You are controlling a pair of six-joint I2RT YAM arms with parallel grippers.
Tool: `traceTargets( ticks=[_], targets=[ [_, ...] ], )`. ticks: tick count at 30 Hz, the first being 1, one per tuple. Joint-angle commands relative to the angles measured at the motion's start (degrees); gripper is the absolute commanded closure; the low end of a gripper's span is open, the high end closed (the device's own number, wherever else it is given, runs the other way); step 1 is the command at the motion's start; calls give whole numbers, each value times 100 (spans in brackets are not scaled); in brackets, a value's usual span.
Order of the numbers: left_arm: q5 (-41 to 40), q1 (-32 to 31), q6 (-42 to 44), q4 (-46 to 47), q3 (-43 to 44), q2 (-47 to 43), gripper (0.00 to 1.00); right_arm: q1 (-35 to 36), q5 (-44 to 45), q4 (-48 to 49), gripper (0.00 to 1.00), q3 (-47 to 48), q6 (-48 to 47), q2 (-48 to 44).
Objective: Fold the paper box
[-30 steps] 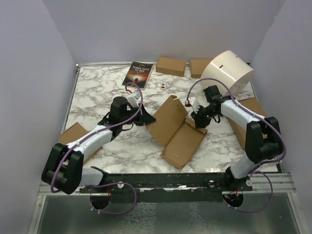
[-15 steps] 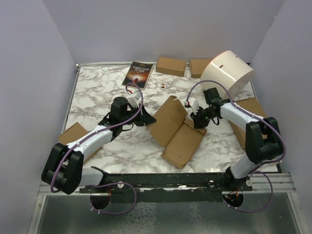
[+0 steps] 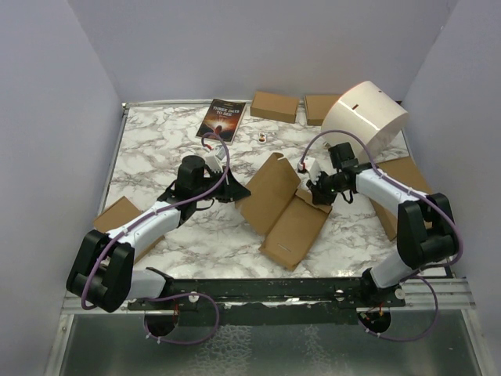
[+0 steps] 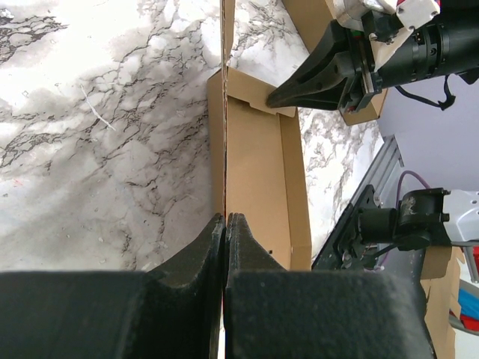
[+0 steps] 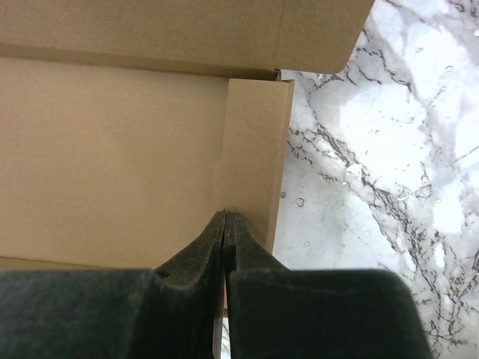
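From above, the box (image 3: 283,210) lies half-folded in the middle of the table (image 3: 156,149). One panel is tilted up on its left and the rest is flat. The left claw (image 3: 237,190) meets the box's left edge, at the raised panel. The right claw (image 3: 311,190) sits at the box's right side, on a small side flap.

In the left wrist view, the left claw (image 4: 226,219) is closed tight on the raised panel. The panel is seen edge-on, running straight out from between the fingers. The flat part of the box (image 4: 258,168) lies just right of that edge. The right claw (image 4: 278,97) touches its far flap.

In the right wrist view, the right claw (image 5: 226,215) has its fingers pressed together at the crease of a narrow flap of the box (image 5: 112,149). Whether any cardboard is pinched between them cannot be told.
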Motion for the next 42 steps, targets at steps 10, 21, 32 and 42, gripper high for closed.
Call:
traceTargets(
  ticks=[10, 21, 32, 42],
  targets=[
    [1, -25, 31, 219, 32, -67, 100, 20, 450, 671, 99, -394, -156, -469],
    [32, -25, 0, 215, 69, 2, 100, 72, 645, 1026, 98, -702, -330, -897],
    [63, -25, -10, 212, 94, 14, 100, 170, 730, 1082, 81, -751, -332, -745],
    [97, -26, 18, 212, 101, 16, 100, 170, 561, 863, 73, -621, -208, -398]
  ],
)
